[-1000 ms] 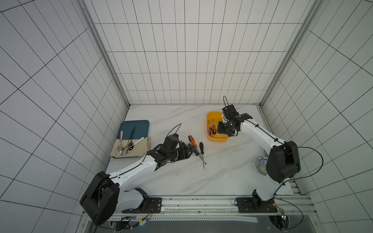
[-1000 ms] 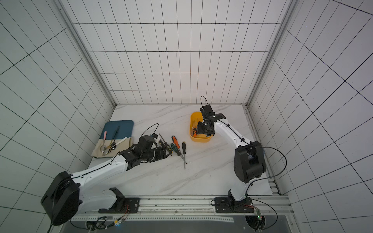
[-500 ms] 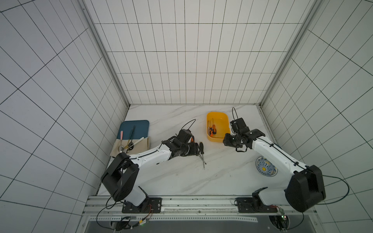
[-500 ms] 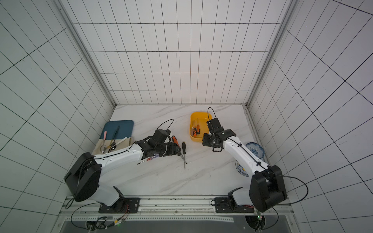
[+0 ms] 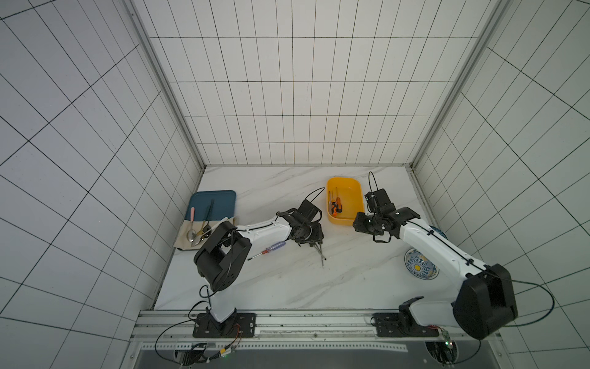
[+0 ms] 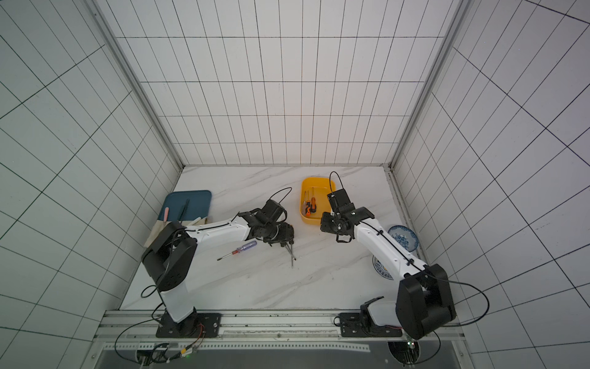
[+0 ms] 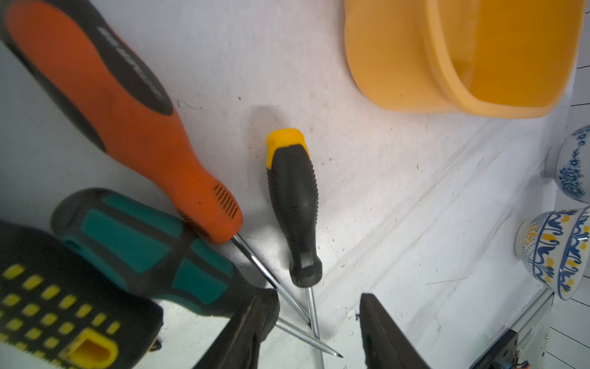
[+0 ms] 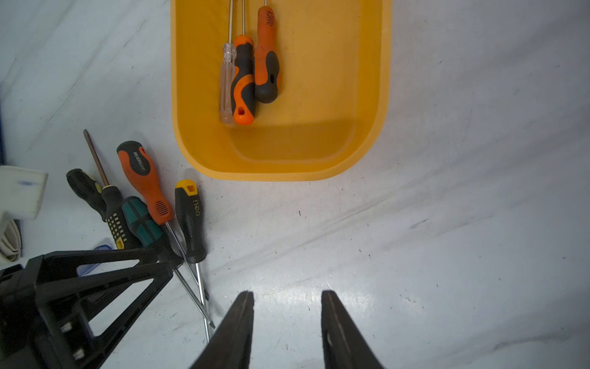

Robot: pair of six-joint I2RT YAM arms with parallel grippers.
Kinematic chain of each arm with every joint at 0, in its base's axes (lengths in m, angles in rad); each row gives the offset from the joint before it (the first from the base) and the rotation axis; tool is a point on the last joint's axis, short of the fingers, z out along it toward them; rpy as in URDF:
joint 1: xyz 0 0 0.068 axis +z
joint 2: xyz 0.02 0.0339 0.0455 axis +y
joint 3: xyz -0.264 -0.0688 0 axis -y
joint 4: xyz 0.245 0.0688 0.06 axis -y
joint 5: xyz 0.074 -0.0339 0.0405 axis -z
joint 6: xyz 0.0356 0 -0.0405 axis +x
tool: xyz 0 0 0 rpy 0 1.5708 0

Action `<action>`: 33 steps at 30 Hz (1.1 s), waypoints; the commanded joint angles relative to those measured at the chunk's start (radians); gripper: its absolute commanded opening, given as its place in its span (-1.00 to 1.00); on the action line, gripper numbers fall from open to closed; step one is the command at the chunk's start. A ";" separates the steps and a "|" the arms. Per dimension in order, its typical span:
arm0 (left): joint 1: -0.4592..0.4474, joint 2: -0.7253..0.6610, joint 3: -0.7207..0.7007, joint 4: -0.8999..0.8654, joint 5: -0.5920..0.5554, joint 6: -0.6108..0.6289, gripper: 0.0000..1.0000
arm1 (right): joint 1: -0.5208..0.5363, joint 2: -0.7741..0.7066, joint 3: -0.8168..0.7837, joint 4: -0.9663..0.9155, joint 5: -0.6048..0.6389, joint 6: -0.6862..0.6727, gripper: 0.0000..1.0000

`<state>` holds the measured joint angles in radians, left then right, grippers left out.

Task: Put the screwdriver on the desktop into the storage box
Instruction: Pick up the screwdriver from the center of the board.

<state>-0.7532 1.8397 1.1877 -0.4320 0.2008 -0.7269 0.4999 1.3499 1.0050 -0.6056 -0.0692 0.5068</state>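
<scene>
Left wrist view shows the left gripper point(image 7: 317, 297) parted astride the shaft of the black-and-yellow screwdriver point(image 7: 293, 204) on the desktop point(image 7: 399, 198), near the storage box point(image 7: 399, 64). Both top views hide that handle under the arm. The right gripper point(image 8: 287, 294) hangs parted and empty.

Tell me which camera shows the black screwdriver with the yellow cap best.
The right wrist view: the black-and-yellow screwdriver lies unobstructed, handle and nearly all its shaft. The left wrist view gives a close, sharp handle but crops the shaft. In both top views the left arm hides its handle.
</scene>
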 commanded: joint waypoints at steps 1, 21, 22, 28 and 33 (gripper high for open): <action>-0.013 0.034 0.042 -0.021 -0.023 0.020 0.06 | 0.006 0.005 -0.032 0.010 0.011 0.009 -0.22; -0.063 0.173 0.138 -0.083 -0.094 0.046 -0.15 | 0.005 0.005 -0.053 0.029 0.009 0.019 -0.22; -0.063 0.178 0.139 -0.086 -0.098 0.046 -0.16 | 0.006 0.006 -0.055 0.028 0.010 0.019 -0.22; -0.066 0.192 0.141 -0.084 -0.093 0.046 -0.40 | 0.006 0.008 -0.056 0.030 0.013 0.021 -0.22; -0.071 0.195 0.145 -0.076 -0.072 0.046 -0.61 | 0.006 0.011 -0.058 0.033 0.017 0.022 -0.22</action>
<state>-0.8154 1.9991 1.3235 -0.4931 0.1234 -0.6907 0.4999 1.3506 0.9806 -0.5743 -0.0689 0.5171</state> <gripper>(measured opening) 0.212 0.389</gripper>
